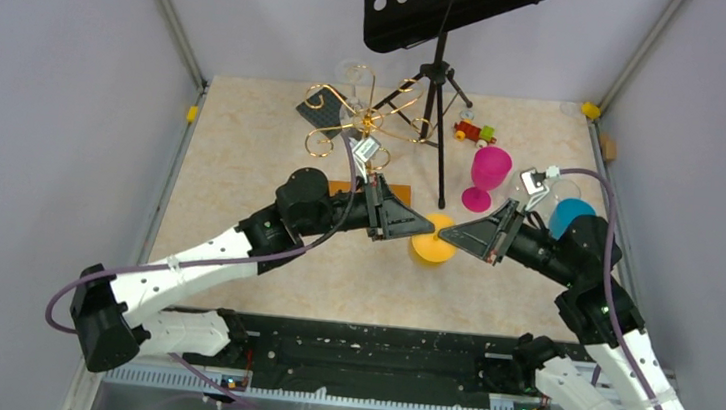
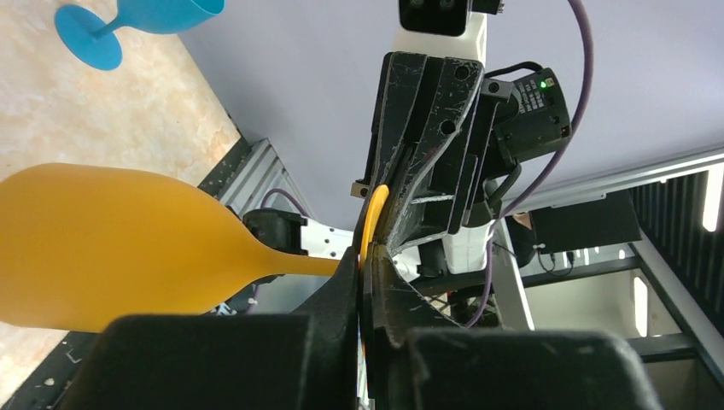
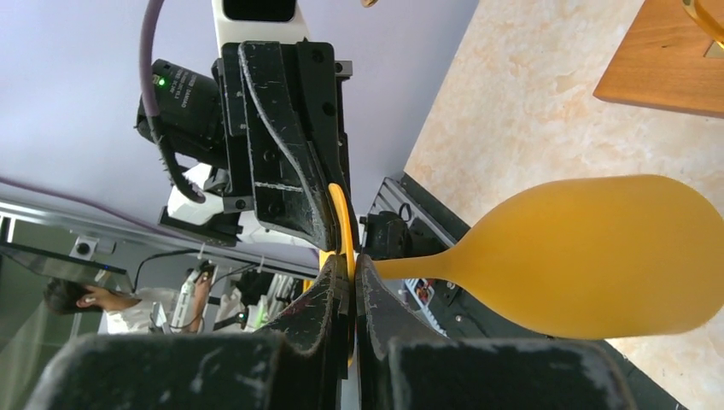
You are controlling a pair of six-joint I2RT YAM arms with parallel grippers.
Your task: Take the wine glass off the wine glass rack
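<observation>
An orange wine glass (image 1: 432, 249) hangs over the table's middle, upside down between my two grippers. My left gripper (image 1: 425, 233) is shut on the glass's thin foot disc; in the left wrist view (image 2: 365, 265) the bowl (image 2: 102, 248) lies to the left and the stem runs into the jaws. My right gripper (image 1: 444, 236) is shut on the same foot from the opposite side; in the right wrist view (image 3: 350, 260) the bowl (image 3: 598, 256) lies to the right. The gold wire wine glass rack (image 1: 367, 120) stands behind on its wooden base (image 1: 397, 192), apart from the glass.
A black tripod music stand (image 1: 439, 102) stands just right of the rack. A pink glass (image 1: 490, 172), a blue glass (image 1: 571, 217) and a small toy train (image 1: 474, 131) are at the back right. A clear glass (image 1: 354, 76) shows faintly by the rack's far side.
</observation>
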